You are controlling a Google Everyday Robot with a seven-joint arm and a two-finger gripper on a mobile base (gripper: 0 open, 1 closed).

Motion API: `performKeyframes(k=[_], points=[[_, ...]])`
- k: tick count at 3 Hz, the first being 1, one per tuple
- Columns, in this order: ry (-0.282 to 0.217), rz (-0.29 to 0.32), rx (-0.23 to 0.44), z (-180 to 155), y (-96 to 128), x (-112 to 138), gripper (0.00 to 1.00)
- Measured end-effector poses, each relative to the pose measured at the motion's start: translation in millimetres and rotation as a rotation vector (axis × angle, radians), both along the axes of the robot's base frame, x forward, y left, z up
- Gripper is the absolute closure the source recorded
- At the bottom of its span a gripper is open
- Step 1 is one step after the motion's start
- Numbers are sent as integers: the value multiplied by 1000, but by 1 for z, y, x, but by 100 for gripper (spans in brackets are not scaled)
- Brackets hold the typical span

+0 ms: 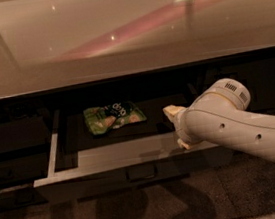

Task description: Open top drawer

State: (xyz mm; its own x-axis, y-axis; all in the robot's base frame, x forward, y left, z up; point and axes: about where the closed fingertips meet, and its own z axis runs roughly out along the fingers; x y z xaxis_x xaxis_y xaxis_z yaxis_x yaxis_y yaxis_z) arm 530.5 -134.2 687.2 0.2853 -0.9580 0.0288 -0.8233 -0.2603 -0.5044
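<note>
grey top drawer (87,184) likely slides stiffly on rails, best pulled by its central handle (141,172); gripper (177,128) over its front edge, open, grasping nothing.

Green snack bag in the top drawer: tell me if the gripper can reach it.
Probably yes: the top drawer is open, the bag lies uncovered, and the gripper sits close beside it.
</note>
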Motion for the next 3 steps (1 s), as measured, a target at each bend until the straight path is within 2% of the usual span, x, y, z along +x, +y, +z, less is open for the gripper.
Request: performKeyframes(k=[3], points=[[3,-6,-5,18,-1,-4,0]])
